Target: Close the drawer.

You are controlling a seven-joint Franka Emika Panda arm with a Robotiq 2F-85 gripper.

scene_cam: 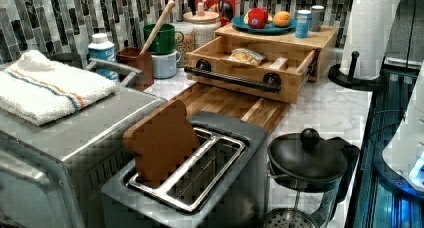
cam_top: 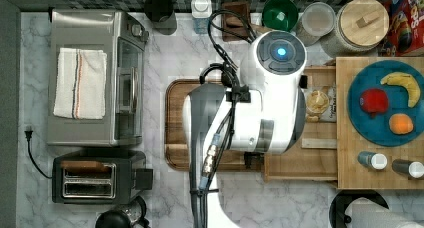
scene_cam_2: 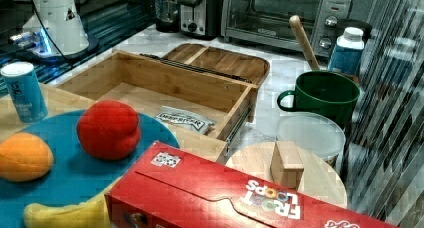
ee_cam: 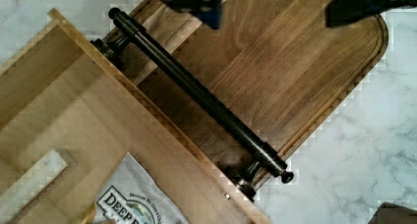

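The drawer [cam_top: 320, 160] stands pulled out of the light-wood slab and reaches over the dark board [cam_top: 175, 118]. It is a shallow pale tray [scene_cam_2: 150, 83] with a long black bar handle [scene_cam: 232, 79] on its front wall [scene_cam: 240, 70]. A snack bag [scene_cam_2: 182, 120] lies on its floor [ee_cam: 74, 126]. In the wrist view my gripper [ee_cam: 275, 3] is open, its two dark fingertips [ee_cam: 192, 0] wide apart above the board [ee_cam: 275, 62], just outside the handle [ee_cam: 196, 91] and touching nothing. In the top view my white arm [cam_top: 270, 103] covers the drawer's front.
A blue plate [cam_top: 365, 123] with fruit and two shakers sit on the slab. Mugs [scene_cam_2: 320, 95], jars and a cereal box [scene_cam_2: 225, 193] crowd the back. A toaster oven [cam_top: 95, 78], toaster [cam_top: 100, 178], French press [scene_cam: 305, 163] and paper towel roll [scene_cam: 370, 28] stand around.
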